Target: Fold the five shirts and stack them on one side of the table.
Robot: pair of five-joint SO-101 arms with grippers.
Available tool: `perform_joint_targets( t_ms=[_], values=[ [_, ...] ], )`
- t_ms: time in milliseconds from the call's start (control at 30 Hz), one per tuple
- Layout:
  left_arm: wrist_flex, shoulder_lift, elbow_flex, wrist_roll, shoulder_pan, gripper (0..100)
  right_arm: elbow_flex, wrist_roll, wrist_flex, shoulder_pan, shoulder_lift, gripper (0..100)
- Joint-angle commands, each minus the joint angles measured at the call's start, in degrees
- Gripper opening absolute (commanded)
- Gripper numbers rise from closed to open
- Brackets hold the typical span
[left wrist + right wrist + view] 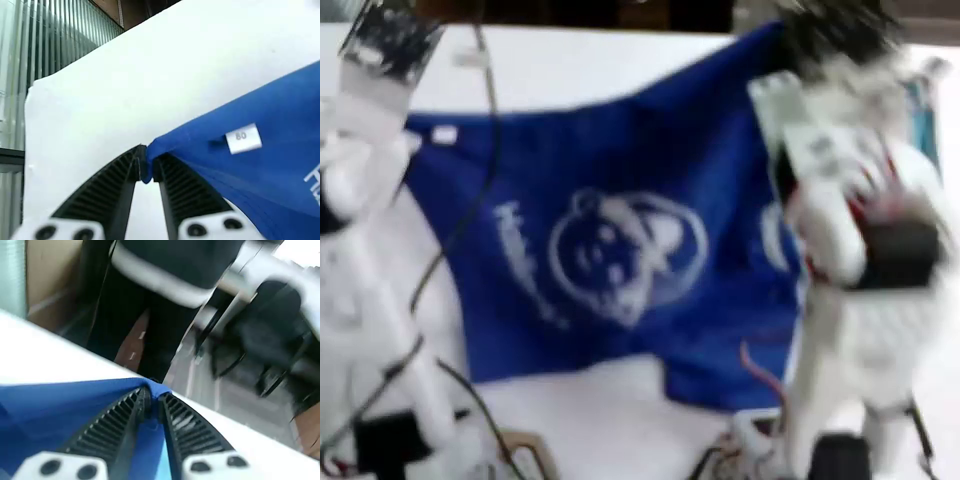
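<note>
A blue shirt [610, 250] with a white round print lies spread across the white table [580, 60], lifted at two far corners. My left gripper [148, 165] is shut on the shirt's corner [152, 147] near a small white size tag [242, 138]; in the high view this corner [420, 135] is at the left by the left arm [365, 150]. My right gripper [151, 402] is shut on another blue corner [150, 386] near the table's far edge; the right arm [850, 200] stands over the shirt's right side.
Cables [470, 200] trail over the shirt's left part and the near table. A teal strip [923, 120] shows at the right edge. Beyond the table's far edge are a person's dark legs [150, 315] and a chair [270, 330].
</note>
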State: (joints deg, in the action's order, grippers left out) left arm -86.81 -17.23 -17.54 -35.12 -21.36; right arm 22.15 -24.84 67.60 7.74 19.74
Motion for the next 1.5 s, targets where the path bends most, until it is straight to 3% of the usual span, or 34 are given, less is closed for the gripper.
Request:
perform_joint_targets(
  t_ms=[0, 200, 367, 933, 1333, 1467],
  values=[
    [8.2, 4.6, 1.9, 0.3, 1.4, 3, -4.3, 0.5, -7.3, -0.1, -5.6, 1.9],
    [16.8, 16.5, -1.6, 0.2, 6.2, 3, -5.2, 0.2, -15.5, -0.2, -16.1, 1.9],
    [19.0, 28.7, -11.3, 0.0, 7.0, 3, -5.2, 0.3, -21.6, -0.2, -22.5, 1.9],
    [14.9, 67.0, -45.0, 0.3, 6.2, 3, -5.1, 0.4, -33.5, 0.2, -46.8, 2.0],
    [9.5, 76.5, -50.9, 0.3, 7.1, 3, -5.0, 0.5, -33.4, -0.1, -48.5, 2.0],
    [2.3, 76.6, -57.3, -0.1, 7.5, 3, -1.8, 0.5, -27.3, -0.4, -46.0, 2.0]
  ],
)
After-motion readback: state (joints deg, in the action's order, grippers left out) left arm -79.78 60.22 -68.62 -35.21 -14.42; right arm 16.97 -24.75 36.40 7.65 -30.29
